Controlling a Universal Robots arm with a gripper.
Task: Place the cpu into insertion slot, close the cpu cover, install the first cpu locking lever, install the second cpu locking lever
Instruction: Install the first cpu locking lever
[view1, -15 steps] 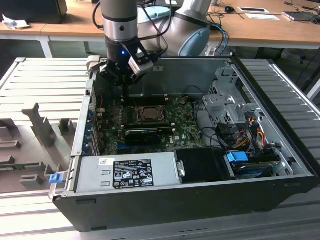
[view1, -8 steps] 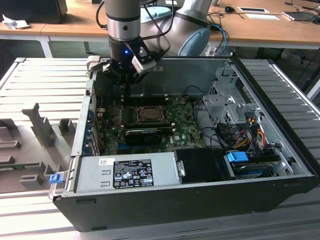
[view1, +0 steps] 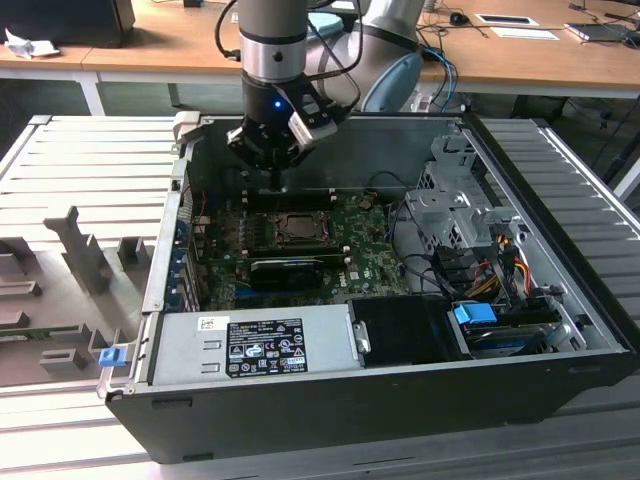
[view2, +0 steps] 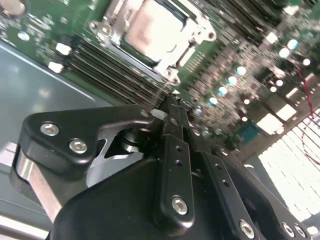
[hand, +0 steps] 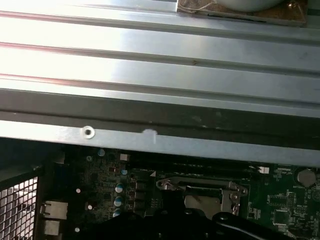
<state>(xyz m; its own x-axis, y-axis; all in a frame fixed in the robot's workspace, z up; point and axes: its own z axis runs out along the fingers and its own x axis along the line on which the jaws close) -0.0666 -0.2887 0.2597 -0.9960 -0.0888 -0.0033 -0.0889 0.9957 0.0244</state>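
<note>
The fingers (view2: 172, 102) are pressed together with nothing between them; in the second wrist view their black tips meet in one narrow point just short of the socket's corner. In the exterior view the fingers (view1: 278, 180) hang above the far edge of the green board (view1: 370, 262), at about 11 o'clock from the socket.

The chip (view2: 152, 30) already lies in the socket (view2: 172, 75), its pale face showing through the square window of the metal cover (view2: 167, 62), which lies flat over it. In the exterior view the chip (view1: 299, 228) reads as a light square inside the dark socket (view1: 276, 229) near the middle of the board. In the first wrist view the cover (hand: 200, 187) shows as a silvery frame. Whether the locking levers are latched cannot be told.

Long black memory slots (view2: 107, 67) run just beside the socket. A dark card (view1: 285, 268) sits at 6 o'clock from it in the exterior view.

The board lies inside an open computer case (view1: 400, 400). A grey power supply (view1: 250, 345) fills the near side at 7 o'clock, a metal drive cage (view1: 450, 210) stands at 3 o'clock, and a blue clip (view1: 474, 314) sits at 4 o'clock. The case rests on a ribbed metal desk (view1: 90, 160).
</note>
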